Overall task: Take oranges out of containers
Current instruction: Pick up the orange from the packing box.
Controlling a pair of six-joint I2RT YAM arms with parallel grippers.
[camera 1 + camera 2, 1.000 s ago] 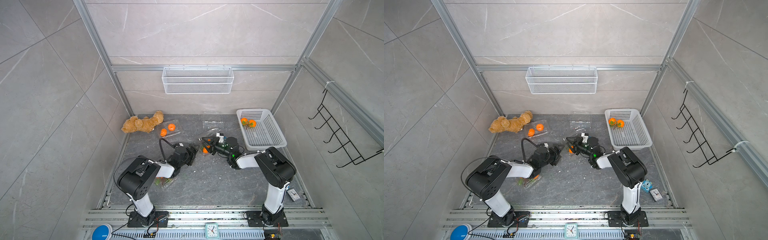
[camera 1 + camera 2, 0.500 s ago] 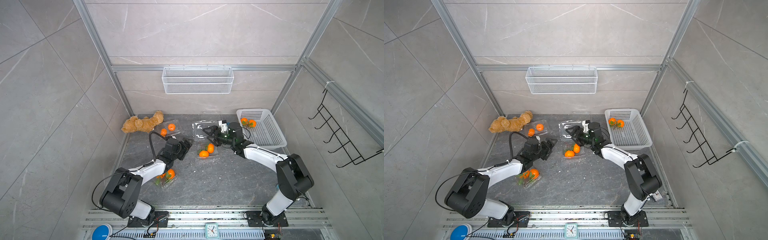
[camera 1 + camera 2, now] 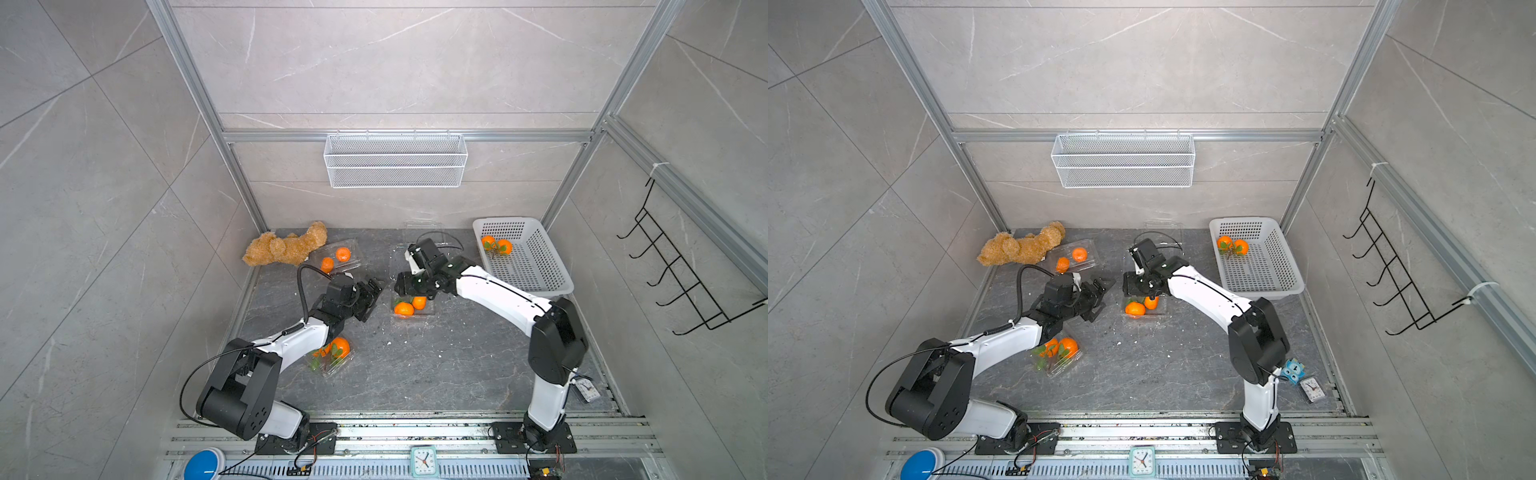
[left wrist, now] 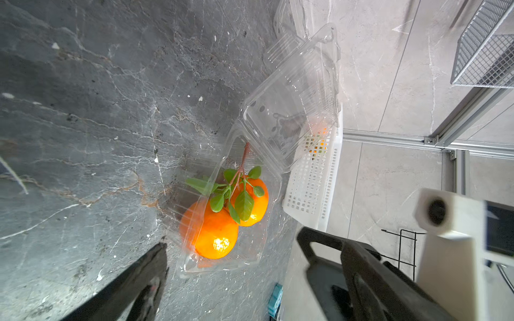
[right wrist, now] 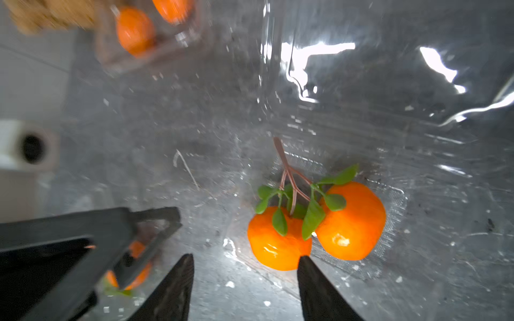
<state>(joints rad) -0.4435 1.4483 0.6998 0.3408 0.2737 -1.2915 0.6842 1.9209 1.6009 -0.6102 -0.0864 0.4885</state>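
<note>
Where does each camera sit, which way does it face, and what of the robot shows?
Top views: high above the front rail, looking down and back at the floor; left arm and right arm show whole in both.
Left wrist: on the left arm, facing the open container holding two oranges; the left gripper's open jaws show.
Right wrist: on the right arm, looking down into that container; the right gripper's open jaws show.
Shared: both wrist views hold that leafy orange pair.
</note>
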